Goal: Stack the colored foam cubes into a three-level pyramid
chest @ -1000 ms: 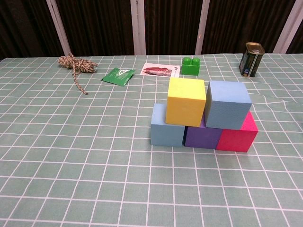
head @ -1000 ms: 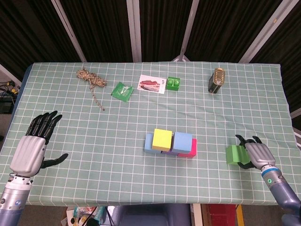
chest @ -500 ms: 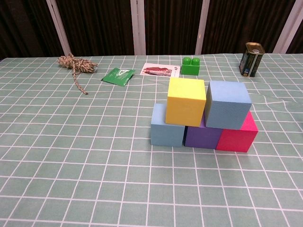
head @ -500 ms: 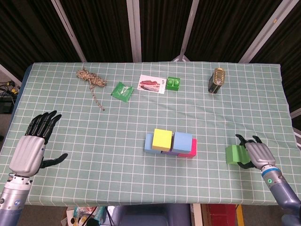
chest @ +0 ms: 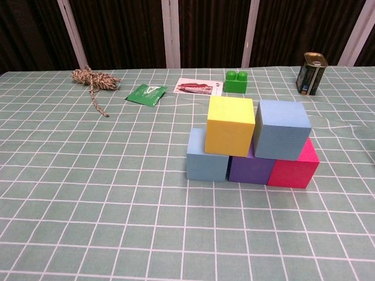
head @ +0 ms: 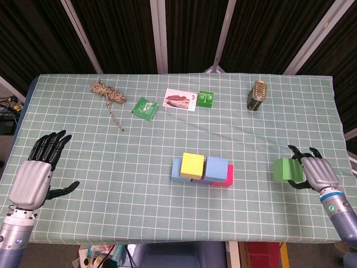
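Note:
Two levels of foam cubes stand mid-table. The bottom row is a light blue cube (chest: 207, 156), a purple cube (chest: 251, 166) and a pink cube (chest: 293, 165). On top sit a yellow cube (chest: 230, 124) and a blue cube (chest: 280, 129); the yellow cube (head: 192, 166) and blue cube (head: 216, 166) show in the head view too. At the right edge my right hand (head: 318, 173) grips a green cube (head: 284, 169), lifted off the cloth. My left hand (head: 38, 174) hovers open at the left edge. Neither hand appears in the chest view.
Along the far side lie a coil of rope (head: 107, 94), a green packet (head: 145, 108), a printed card (head: 180, 100), a green toy brick (head: 205, 99) and an olive tin (head: 257, 95). The checked cloth (head: 111, 167) covers the table.
My right hand has raised the green cube and carried it slightly right and up in the head view. The left hand has barely shifted. The stack is unchanged.

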You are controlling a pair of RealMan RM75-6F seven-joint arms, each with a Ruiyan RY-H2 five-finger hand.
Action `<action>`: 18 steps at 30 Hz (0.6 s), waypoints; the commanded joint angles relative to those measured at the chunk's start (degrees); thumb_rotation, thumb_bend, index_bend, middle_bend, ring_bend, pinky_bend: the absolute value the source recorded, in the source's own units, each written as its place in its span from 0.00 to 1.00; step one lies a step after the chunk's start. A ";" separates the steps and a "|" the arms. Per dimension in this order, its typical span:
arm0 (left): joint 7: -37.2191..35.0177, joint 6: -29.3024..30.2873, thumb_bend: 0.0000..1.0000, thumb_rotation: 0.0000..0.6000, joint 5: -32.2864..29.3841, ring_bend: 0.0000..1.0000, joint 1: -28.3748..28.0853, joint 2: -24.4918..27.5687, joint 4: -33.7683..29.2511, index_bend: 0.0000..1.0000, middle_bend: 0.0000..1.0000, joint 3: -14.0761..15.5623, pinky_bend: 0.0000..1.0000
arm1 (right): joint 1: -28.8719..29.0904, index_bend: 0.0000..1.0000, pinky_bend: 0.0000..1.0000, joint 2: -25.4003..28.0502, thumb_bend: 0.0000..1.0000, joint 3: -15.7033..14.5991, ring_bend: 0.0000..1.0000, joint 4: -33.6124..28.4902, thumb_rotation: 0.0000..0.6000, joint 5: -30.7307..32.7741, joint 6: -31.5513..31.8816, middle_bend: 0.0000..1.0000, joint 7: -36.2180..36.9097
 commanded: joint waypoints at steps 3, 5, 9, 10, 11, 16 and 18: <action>-0.04 -0.21 0.03 1.00 -0.09 0.00 -0.07 0.03 0.00 0.00 0.02 -0.04 0.00 | 0.75 0.00 0.00 3.72 0.32 1.77 0.25 -2.00 1.00 -0.29 0.28 0.40 0.71; 0.01 -0.28 0.03 1.00 -0.08 0.00 -0.10 0.02 0.00 0.00 0.02 -0.06 0.00 | 1.11 0.00 0.00 5.02 0.32 2.50 0.25 -2.74 1.00 -0.23 0.33 0.41 0.90; -0.01 -0.32 0.03 1.00 -0.11 0.00 -0.10 0.07 -0.04 0.00 0.02 -0.11 0.00 | 2.09 0.00 0.00 8.07 0.32 3.89 0.25 -4.82 1.00 -0.05 -0.32 0.41 1.17; -0.04 -0.33 0.03 1.00 -0.11 0.00 -0.10 0.09 -0.04 0.00 0.02 -0.13 0.00 | 2.37 0.00 0.00 8.88 0.32 4.16 0.25 -5.44 1.00 0.01 -0.60 0.41 1.08; -0.07 -0.36 0.03 1.00 -0.13 0.00 -0.10 0.11 -0.03 0.00 0.02 -0.13 0.00 | 2.68 0.00 0.00 9.77 0.32 4.48 0.25 -6.13 1.00 -0.05 -0.81 0.41 0.93; -0.21 -0.57 0.03 1.00 -0.30 0.00 -0.14 0.22 -0.02 0.00 0.02 -0.15 0.00 | 4.09 0.00 0.00 13.38 0.32 5.82 0.25 -9.58 1.00 -0.16 -1.84 0.41 0.11; -0.19 -0.63 0.03 1.00 -0.28 0.00 -0.16 0.26 0.00 0.00 0.02 -0.14 0.00 | 4.87 0.00 0.00 14.71 0.32 6.45 0.25 -11.16 1.00 -0.12 -2.38 0.41 -0.35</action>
